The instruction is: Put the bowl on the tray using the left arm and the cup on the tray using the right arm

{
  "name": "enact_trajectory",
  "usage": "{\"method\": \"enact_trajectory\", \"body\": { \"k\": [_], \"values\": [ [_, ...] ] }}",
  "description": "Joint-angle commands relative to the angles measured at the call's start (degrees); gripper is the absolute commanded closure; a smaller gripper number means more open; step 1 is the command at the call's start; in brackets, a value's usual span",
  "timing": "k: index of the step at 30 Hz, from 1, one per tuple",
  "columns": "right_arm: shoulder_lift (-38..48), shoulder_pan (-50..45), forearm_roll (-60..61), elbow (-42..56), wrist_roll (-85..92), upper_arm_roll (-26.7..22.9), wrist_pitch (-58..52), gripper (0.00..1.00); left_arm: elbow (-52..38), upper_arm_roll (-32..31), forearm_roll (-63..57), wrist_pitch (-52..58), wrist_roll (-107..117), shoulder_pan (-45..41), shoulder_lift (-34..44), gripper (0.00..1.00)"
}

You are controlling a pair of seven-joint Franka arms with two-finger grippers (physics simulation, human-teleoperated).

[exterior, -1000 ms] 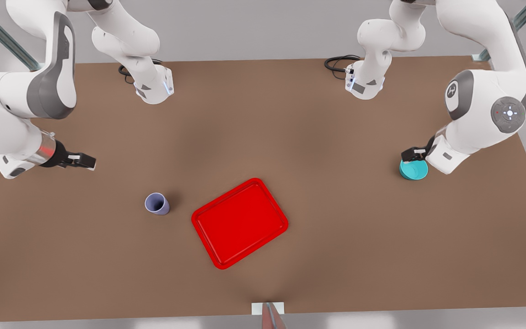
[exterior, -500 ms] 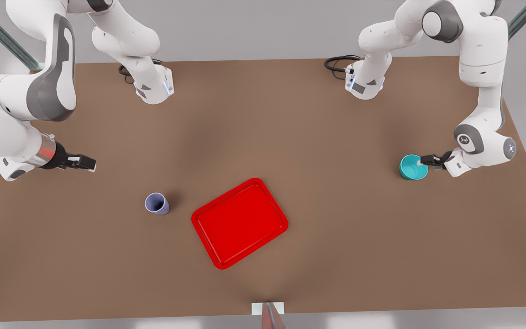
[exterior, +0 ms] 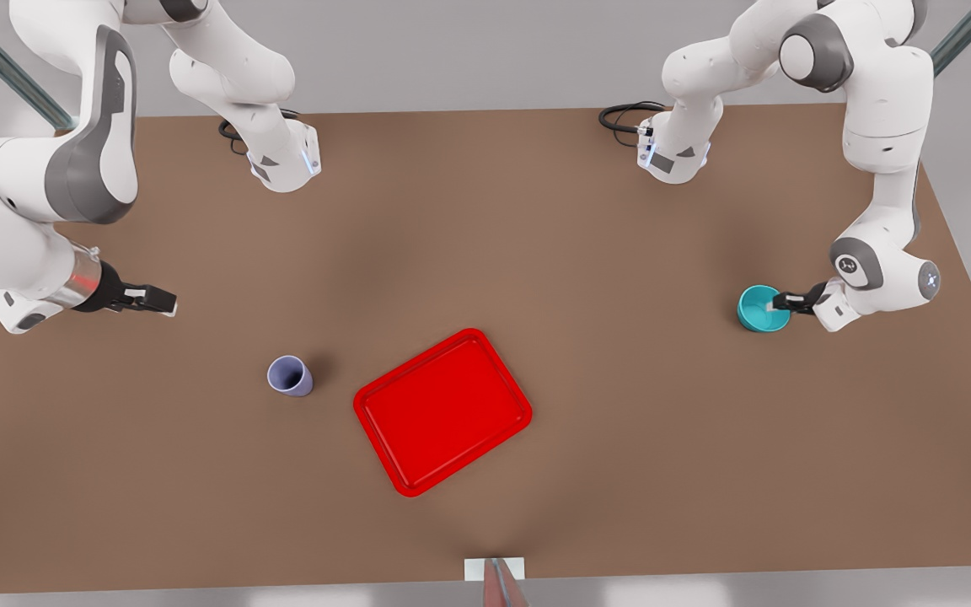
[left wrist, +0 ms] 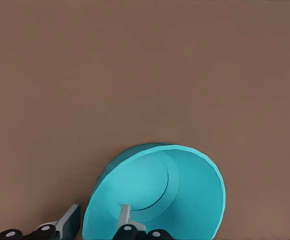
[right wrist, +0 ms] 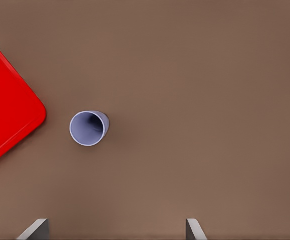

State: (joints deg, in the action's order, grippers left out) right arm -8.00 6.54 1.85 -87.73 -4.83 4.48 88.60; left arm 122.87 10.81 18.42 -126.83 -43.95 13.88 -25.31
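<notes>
Silver glints on the wrist cuff of the right arm, which waits at the front view's far left with its right claw hanging over bare counter, well apart from anything. In the right wrist view its two grey fingertips stand spread wide with nothing between them, the camera looking down on the cup, so I judge this arm is parked until its turn comes.

Next along stands the cup, a pale lilac tumbler, upright, smooth-walled and narrow, its mouth open to the ceiling. It sits on the counter just beside the tray's left corner, not touching it.

The tray lies near the middle, a glossy red rectangle with rounded corners and a shallow raised rim, turned at an angle to the counter edges. Nothing rests on it, so neither placement is done.

At the far right, the bowl is a low, round teal thing with thin walls. The left arm reaches down to it, and the left claw straddles the rim on the bowl's right side: in the left wrist view one finger sits inside the wall and the other outside. That suits a rim pinch on so thin a shell. Whether the fingers have closed firmly on the wall I cannot tell.
</notes>
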Motion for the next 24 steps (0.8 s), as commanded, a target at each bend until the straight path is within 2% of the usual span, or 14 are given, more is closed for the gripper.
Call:
{"method": "enact_trajectory", "body": {
  "k": [1, 2, 3, 12, 15, 18, 20, 22, 24],
  "values": [
    [0.0, -0.03, 0.0, -0.07, 0.0, 0.0, -0.01, 0.0, 0.0, 0.0, 0.38, 0.01, 0.0, -0.08, 0.0, 0.71],
    [0.0, -0.03, 0.0, -0.07, 0.0, 0.0, -0.01, 0.0, 0.0, 0.0, 0.47, -0.08, 0.09, -0.08, 0.0, 0.77],
    [0.0, -0.03, 0.0, -0.07, 0.0, 0.0, -0.01, 0.0, -0.09, 0.0, 0.38, -0.08, 0.27, 0.0, 0.0, 0.79],
    [0.0, -0.03, 0.0, -0.07, 0.0, 0.0, -0.01, 0.0, -1.32, -0.09, -0.23, 0.89, 2.9, -0.7, 0.09, 0.79],
    [0.0, -0.03, 0.0, -0.07, 0.0, 0.0, -0.01, 0.0, -3.07, -0.18, -0.41, 7.12, 20.21, -10.89, 6.94, 0.79],
    [0.0, -0.03, 0.0, -0.07, 0.0, 0.0, -0.01, 0.0, -15.11, -0.88, -1.9, 17.05, 40.07, -22.05, 5.98, 0.79],
    [0.0, -0.03, 0.0, -0.07, 0.0, 0.0, -0.01, 0.0, -20.64, -2.11, -1.9, 17.41, 55.08, -30.13, 3.96, 0.79],
    [0.0, -0.03, 0.0, -0.07, 0.0, 0.0, -0.01, 0.0, -34.27, -2.2, -1.9, 19.25, 76.19, -39.54, -2.8, 0.79],
    [0.0, -0.03, 0.0, -0.07, 0.0, 0.0, -0.01, 0.0, -41.39, -2.2, -1.37, 19.52, 88.94, -45.08, -8.61, 0.79]
  ]
}}
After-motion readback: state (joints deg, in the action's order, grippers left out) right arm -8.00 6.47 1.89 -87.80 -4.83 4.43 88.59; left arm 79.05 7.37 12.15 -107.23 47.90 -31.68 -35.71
